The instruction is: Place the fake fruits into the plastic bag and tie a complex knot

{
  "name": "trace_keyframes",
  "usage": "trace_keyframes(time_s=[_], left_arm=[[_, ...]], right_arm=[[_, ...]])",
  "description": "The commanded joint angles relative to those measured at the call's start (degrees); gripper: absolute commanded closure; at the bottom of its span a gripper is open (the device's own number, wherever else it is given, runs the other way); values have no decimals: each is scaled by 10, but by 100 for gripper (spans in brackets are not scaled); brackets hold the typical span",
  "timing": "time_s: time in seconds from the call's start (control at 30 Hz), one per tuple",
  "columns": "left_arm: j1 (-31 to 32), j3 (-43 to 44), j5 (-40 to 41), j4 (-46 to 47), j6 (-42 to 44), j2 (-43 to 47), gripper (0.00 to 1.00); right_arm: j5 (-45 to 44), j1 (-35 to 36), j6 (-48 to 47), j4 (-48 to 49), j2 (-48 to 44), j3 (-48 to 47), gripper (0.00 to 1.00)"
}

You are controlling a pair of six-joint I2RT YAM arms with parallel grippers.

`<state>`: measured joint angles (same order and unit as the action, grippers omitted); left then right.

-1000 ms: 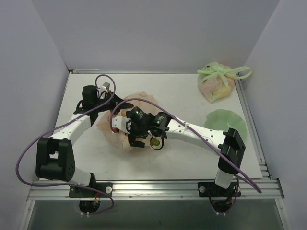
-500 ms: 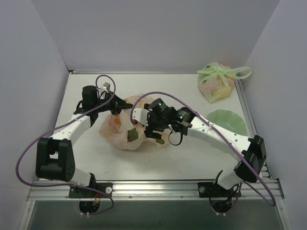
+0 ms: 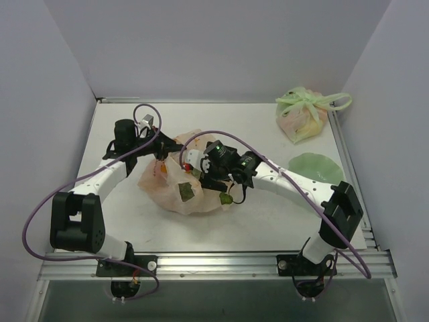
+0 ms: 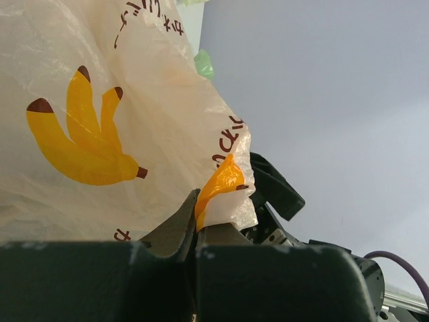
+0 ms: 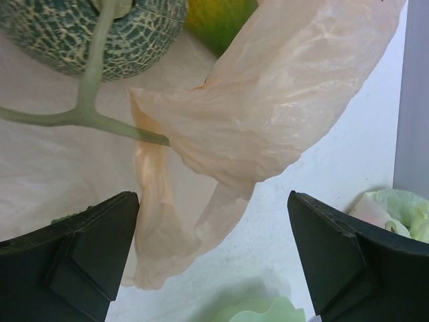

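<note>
Peach-orange film bag printed with yellow bananas (image 3: 175,188) sits slumped on the middle of the white table (image 3: 268,215), with both arms reaching to it. From above, the left gripper (image 3: 159,150) meets the bag's far left edge. Only its wrist camera shows the fingers (image 4: 175,228) pressed together on a pinch of film, an orange fold poking out between them.

The right wrist camera shows what the overhead cannot. The right gripper (image 5: 214,261) has its fingers wide apart, with a loose flap of film ahead. Behind that, a round dark green netted fruit with a pale stem (image 5: 80,27) lies beside a yellow-green piece (image 5: 218,17).

Pale lilac walls box the table in. A knotted pale green bag (image 3: 303,117) and a light green film sheet (image 3: 315,168) lie far right.

From overhead the right fingers are lost beneath the wrist. Whether a small green piece (image 3: 226,198) at the bag's near right edge is inside or outside, I can't tell.
</note>
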<state>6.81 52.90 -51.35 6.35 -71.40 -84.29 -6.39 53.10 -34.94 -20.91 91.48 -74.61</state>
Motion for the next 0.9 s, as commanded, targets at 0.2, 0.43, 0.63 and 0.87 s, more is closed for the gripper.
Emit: trace_keyframes(time_s=[0.2, 0.43, 0.63, 0.87], left_arm=[[-8, -4, -16, 45, -7, 0, 100], [-16, -6, -23, 46, -6, -1, 100], [-17, -4, -23, 53, -5, -5, 100], [-21, 65, -23, 1, 65, -17, 90]], right_arm=[[-96, -46, 29, 31, 65, 0, 0], [-90, -89, 43, 42, 63, -21, 53], [-89, -89, 29, 32, 34, -40, 100], [121, -88, 101, -79, -41, -107, 100]])
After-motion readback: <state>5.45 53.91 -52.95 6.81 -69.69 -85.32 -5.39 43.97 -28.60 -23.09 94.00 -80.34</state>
